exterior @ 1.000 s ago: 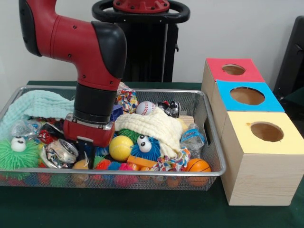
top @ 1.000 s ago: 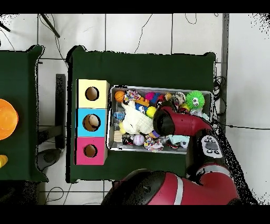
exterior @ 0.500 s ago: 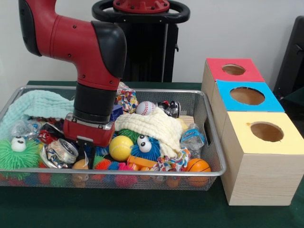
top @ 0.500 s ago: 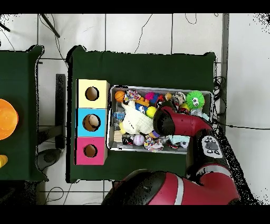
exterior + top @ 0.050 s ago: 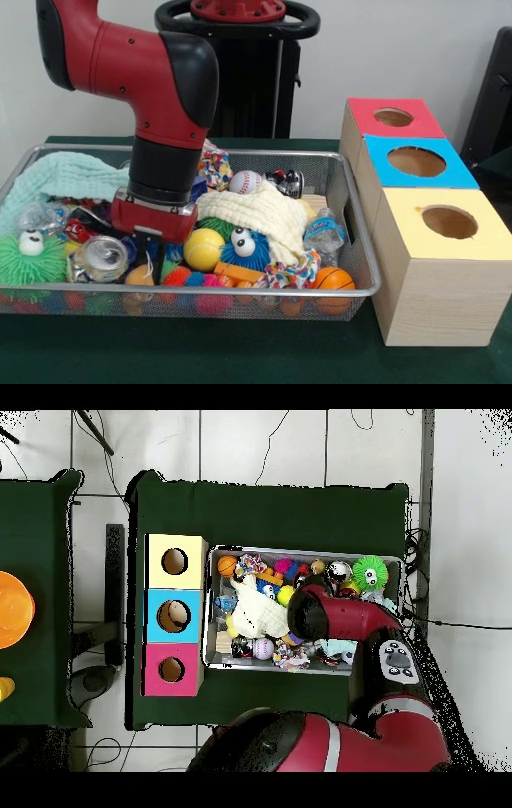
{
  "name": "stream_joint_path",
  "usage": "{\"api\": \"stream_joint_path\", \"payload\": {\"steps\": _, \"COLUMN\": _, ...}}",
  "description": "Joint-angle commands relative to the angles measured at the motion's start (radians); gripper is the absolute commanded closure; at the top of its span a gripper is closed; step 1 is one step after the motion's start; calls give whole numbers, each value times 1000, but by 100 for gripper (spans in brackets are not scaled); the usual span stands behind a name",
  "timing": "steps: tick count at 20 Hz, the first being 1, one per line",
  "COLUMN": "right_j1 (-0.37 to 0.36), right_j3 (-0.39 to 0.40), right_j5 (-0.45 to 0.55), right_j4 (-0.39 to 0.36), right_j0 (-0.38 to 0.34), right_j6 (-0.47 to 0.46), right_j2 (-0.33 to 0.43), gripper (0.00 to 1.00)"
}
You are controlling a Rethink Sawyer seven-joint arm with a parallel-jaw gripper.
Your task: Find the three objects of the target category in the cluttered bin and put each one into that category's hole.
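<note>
front view low and close, overhead straight down, both showing bin (image 5: 352,240) (image 5: 214,556)

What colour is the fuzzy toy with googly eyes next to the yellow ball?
Blue fuzzy toy, clearest in the front view.

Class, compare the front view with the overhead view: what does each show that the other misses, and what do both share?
Only the front view shows the boxes' wooden sides and the gripper reaching down among the toys. Only the overhead view shows the tiled floor and an orange object on a second table. Both show the mesh bin, the baseball and the three coloured holes.
</note>
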Motion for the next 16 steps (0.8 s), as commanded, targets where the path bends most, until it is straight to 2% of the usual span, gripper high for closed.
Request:
{"api": "stream_joint_path", "payload": {"steps": 1, "right_j1": -120, "right_j3": 68, "right_j5": 209, "right_j4": 47, "right_j0": -45, "right_j6": 25, "right_j2": 156, "gripper": 100}}
{"api": "stream_joint_path", "payload": {"steps": 2, "right_j1": -159, "right_j3": 92, "right_j5": 251, "right_j4": 52, "right_j0": -57, "right_j6": 5, "right_j2": 175, "gripper": 100}}
{"api": "stream_joint_path", "payload": {"steps": 6, "right_j1": -225, "right_j3": 103, "right_j5": 403, "right_j4": 83, "right_j0": -66, "right_j6": -24, "right_j2": 181, "gripper": 100}}
{"api": "stream_joint_path", "payload": {"steps": 9, "right_j1": -301, "right_j3": 127, "right_j5": 550, "right_j4": 115, "right_j0": -113, "right_j6": -89, "right_j2": 234, "gripper": 100}}
{"api": "stream_joint_path", "payload": {"steps": 10, "right_j1": -310, "right_j3": 131, "right_j5": 562, "right_j4": 118, "right_j0": -113, "right_j6": -86, "right_j2": 239, "gripper": 100}}
{"api": "stream_joint_path", "payload": {"steps": 12, "right_j1": -306, "right_j3": 139, "right_j5": 512, "right_j4": 131, "right_j0": -91, "right_j6": -17, "right_j2": 246, "gripper": 100}}
{"api": "stream_joint_path", "payload": {"steps": 13, "right_j1": -282, "right_j3": 120, "right_j5": 498, "right_j4": 127, "right_j0": -44, "right_j6": 43, "right_j2": 211, "gripper": 100}}
{"api": "stream_joint_path", "payload": {"steps": 16, "right_j1": -260, "right_j3": 90, "right_j5": 494, "right_j4": 129, "right_j0": 21, "right_j6": 124, "right_j2": 160, "gripper": 100}}
